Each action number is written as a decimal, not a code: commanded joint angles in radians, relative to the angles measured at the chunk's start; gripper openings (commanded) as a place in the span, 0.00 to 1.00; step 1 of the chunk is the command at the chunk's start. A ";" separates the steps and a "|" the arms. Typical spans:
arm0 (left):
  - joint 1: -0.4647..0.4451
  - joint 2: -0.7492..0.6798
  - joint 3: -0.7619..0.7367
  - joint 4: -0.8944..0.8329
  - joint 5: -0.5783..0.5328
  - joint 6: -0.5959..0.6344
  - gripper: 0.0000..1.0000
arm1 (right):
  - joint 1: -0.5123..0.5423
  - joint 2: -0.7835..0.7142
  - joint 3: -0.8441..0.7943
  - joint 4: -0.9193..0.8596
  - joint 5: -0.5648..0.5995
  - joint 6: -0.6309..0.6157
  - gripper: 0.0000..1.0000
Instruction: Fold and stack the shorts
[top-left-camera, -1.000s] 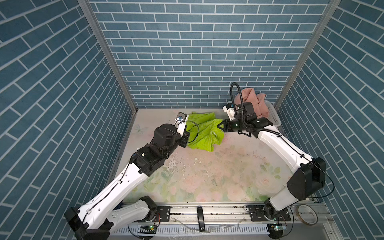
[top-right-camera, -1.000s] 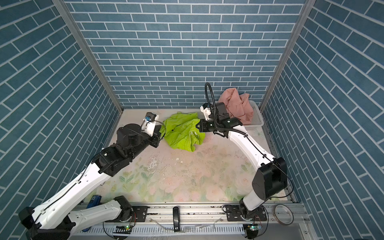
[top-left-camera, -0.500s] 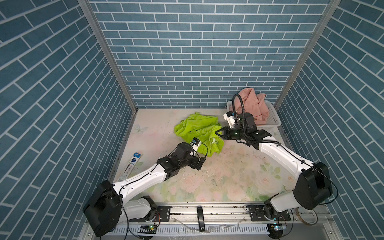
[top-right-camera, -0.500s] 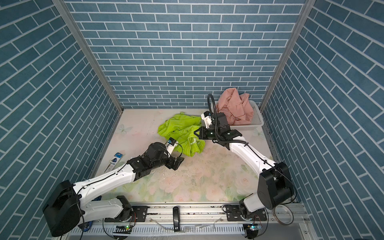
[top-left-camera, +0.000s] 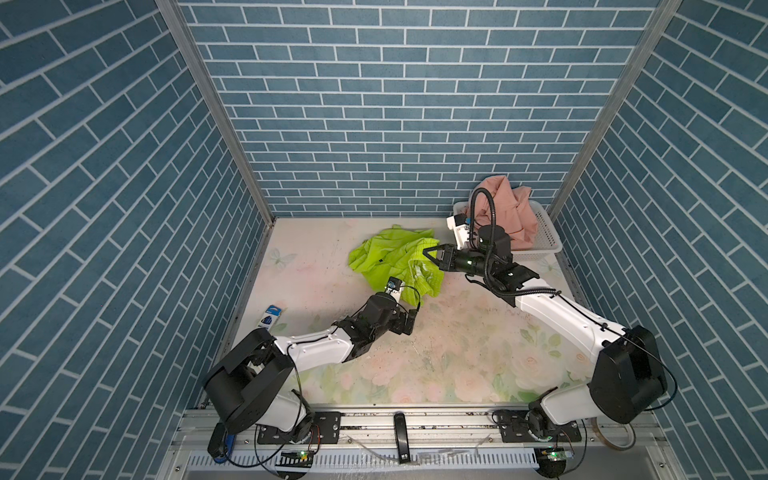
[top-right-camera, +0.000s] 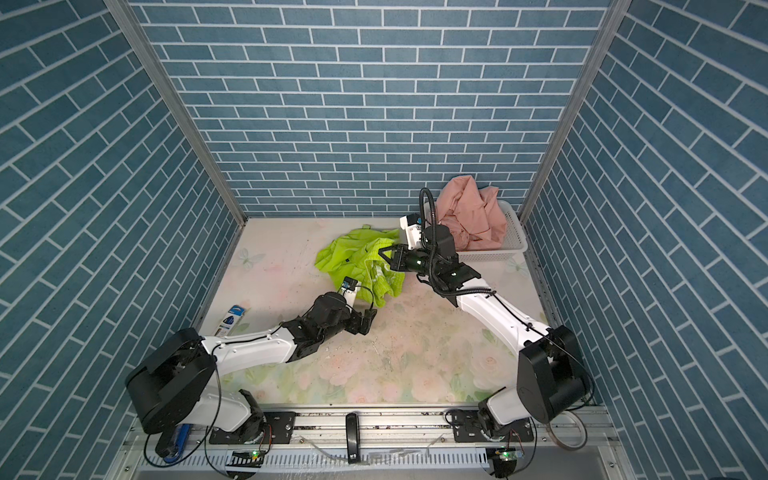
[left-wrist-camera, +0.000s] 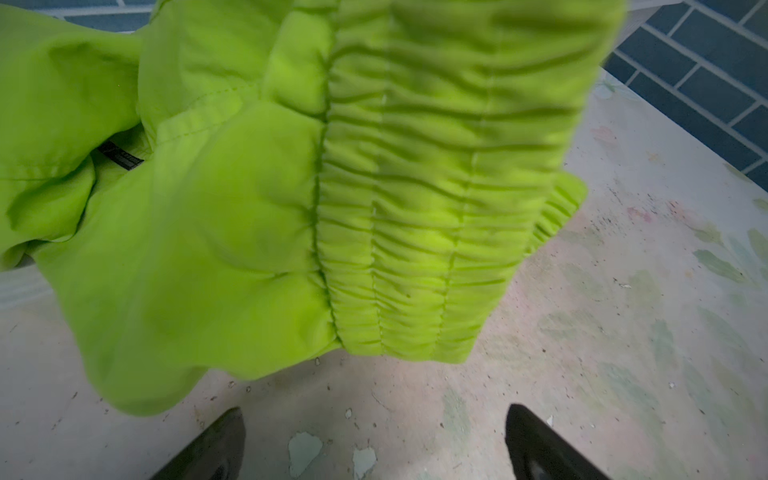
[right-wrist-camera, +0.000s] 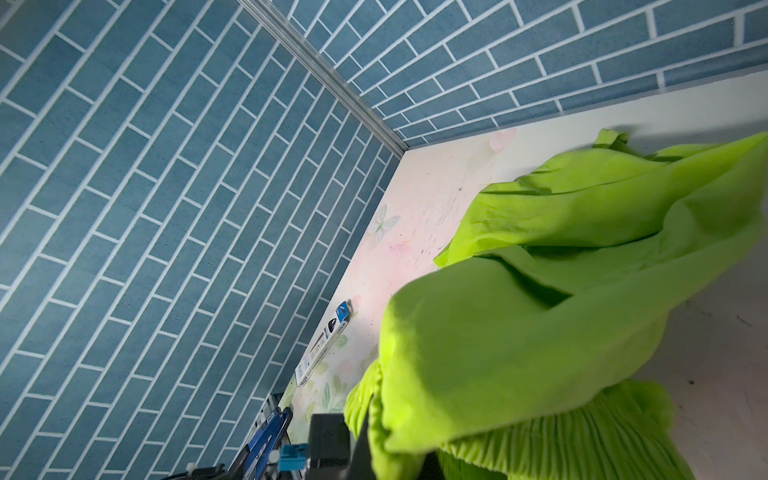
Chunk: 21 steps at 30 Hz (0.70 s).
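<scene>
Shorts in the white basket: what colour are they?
The shorts are plain salmon pink, clearest in a top view.

White basket (top-left-camera: 546, 239) back right; blue-white box (top-left-camera: 272, 314) by left wall (top-left-camera: 124, 208).

Front mat (top-left-camera: 457, 353) open (green shorts (top-left-camera: 386, 259) crowd rear).

I get bright, even light, with soft shadows on the worktop (top-left-camera: 457, 340); the green shorts (left-wrist-camera: 291, 187) blur in my wrist views; the walls (top-left-camera: 124, 208) splay outward in both top views.
</scene>
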 joint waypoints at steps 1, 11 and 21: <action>0.007 0.040 0.065 -0.005 -0.053 -0.003 0.74 | 0.006 -0.010 0.018 0.066 -0.007 0.015 0.00; 0.070 -0.108 0.174 -0.374 -0.025 0.019 0.00 | 0.005 -0.076 0.047 -0.261 0.111 -0.166 0.00; 0.050 -0.295 0.189 -0.528 0.180 0.124 0.55 | -0.018 -0.187 0.025 -0.559 0.167 -0.196 0.00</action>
